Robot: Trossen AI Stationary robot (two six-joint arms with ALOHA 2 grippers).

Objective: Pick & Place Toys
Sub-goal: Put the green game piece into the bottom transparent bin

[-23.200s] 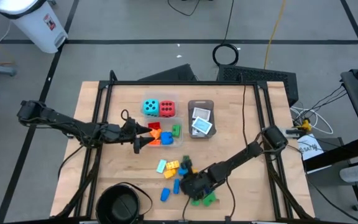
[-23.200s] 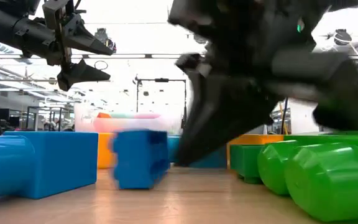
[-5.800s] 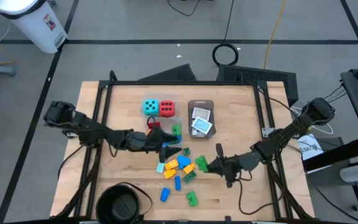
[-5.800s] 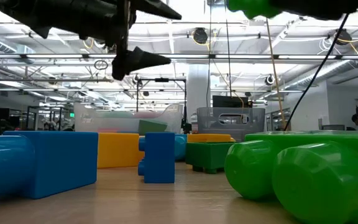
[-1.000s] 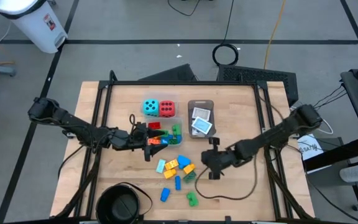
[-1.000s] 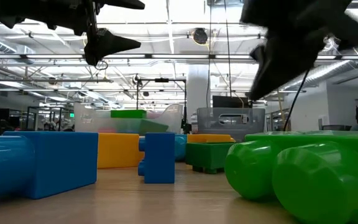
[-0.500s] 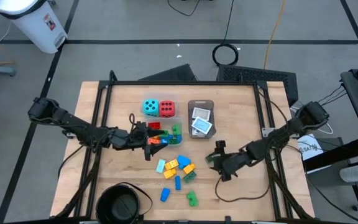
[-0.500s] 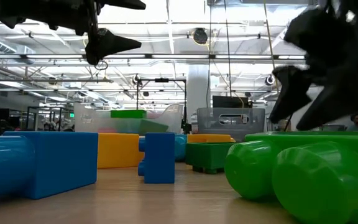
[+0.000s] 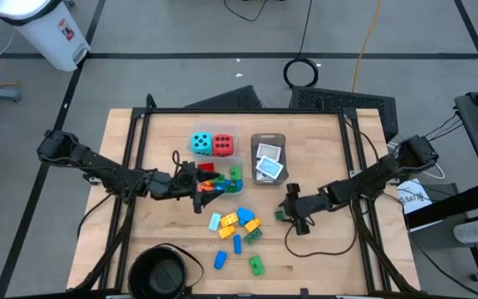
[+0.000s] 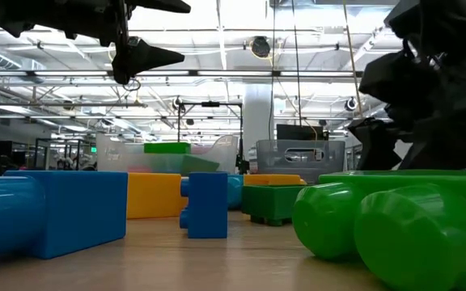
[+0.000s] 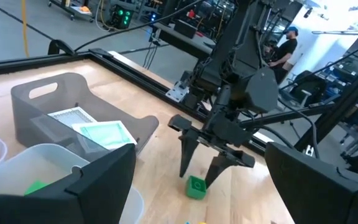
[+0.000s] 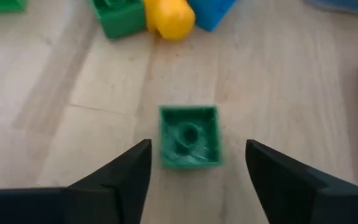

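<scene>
Filling the high view is a wooden table (image 9: 322, 257) in a black frame, with both arms reaching toward its middle. The left arm comes in from the left edge, and the left gripper (image 9: 212, 189) hovers over a clear tub (image 9: 232, 188) holding bricks; its jaws stand wide apart with nothing between them. The right arm comes in from the right edge. The right gripper (image 9: 284, 209) points down at the bare wood right of the loose pile, jaws partly spread, and a small green brick (image 12: 189, 137) lies on the table between its fingertips, touched by neither.

A round black bowl (image 9: 158, 274) sits at the near edge on the left. A grey tray (image 9: 268, 138) at the far middle holds white green-printed cards (image 9: 270, 169). Just left of it, a teal die (image 9: 200, 144) and a red die (image 9: 222, 145) sit side by side, touching, in another clear tub.

Loose bricks lie in front of the tubs: a pale teal one (image 9: 215, 222), yellow and orange ones (image 9: 230, 223), a blue one (image 9: 246, 215), a dark green one (image 9: 253, 236). Nearer the front lie a thin blue brick (image 9: 236, 245), another blue brick (image 9: 221, 260) and a bright green brick (image 9: 257, 266). In the low view, the blue and green bricks loom close to the camera.
</scene>
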